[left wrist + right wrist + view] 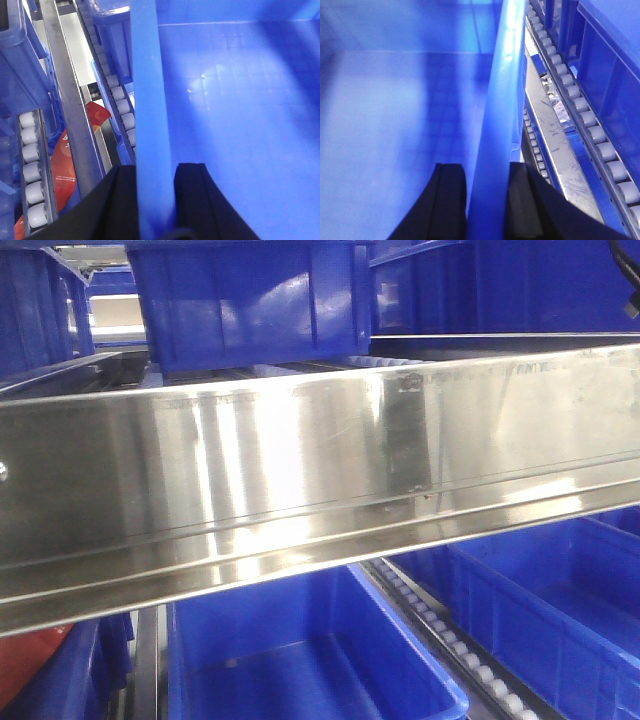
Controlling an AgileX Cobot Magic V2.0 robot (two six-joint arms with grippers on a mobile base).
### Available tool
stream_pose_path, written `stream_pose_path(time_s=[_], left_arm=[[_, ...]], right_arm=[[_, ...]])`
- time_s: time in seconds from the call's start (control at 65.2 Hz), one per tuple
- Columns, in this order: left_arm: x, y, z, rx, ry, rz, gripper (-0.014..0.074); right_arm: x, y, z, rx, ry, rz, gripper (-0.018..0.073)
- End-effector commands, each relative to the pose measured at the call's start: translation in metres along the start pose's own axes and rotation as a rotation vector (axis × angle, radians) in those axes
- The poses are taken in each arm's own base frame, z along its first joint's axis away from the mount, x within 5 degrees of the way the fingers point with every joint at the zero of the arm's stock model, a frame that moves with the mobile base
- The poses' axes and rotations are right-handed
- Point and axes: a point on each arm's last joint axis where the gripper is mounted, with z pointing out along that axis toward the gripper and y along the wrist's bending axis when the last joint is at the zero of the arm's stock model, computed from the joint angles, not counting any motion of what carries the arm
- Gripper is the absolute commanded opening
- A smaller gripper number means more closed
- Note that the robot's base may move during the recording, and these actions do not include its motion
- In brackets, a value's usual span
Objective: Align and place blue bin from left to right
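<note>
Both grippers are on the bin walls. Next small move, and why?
Probably ease the blue bin along with both arms in step, keeping it level. The left gripper straddles its left wall, the right gripper its right wall, fingers against both faces, so the grasp looks set; roller tracks run close beside each wall.

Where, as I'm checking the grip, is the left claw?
Left wrist view, bottom centre: left claw astride a wall of the blue bin, roller track beside it.
</note>
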Motion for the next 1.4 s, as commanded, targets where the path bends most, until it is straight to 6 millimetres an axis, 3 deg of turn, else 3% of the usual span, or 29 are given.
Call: stream_pose_path(time_s=[0.0, 0.69, 0.966, 1.211, 1.38], left_arm=[[-0.009, 0.002, -0.014, 0.013, -0.102, 0.006, -0.0009], [-0.008, 0.002, -0.014, 0.017, -0.088, 0.005, -0.0009], [-0.004, -0.01, -0.015, 0.148, -0.042, -0.039, -0.0009], [0.001, -0.022, -0.015, 0.192, -0.017, -0.061, -0.0009], [0.011, -0.024, -0.001, 0.174, 0.043, -0.07, -0.0009]], right_arm=[[-0.016, 0.001, -0.018, -0.009, -0.167, -0.038, -0.0081], [-0.017, 0.001, -0.019, -0.009, -0.169, -0.038, -0.0081], [-0.02, -0.016, -0.015, 0.03, -0.174, -0.05, -0.0081], [-0.022, -0.034, 0.013, -0.024, -0.16, -0.047, -0.0081], [-0.02, -0.04, 0.041, -0.008, -0.149, -0.086, -0.0081]])
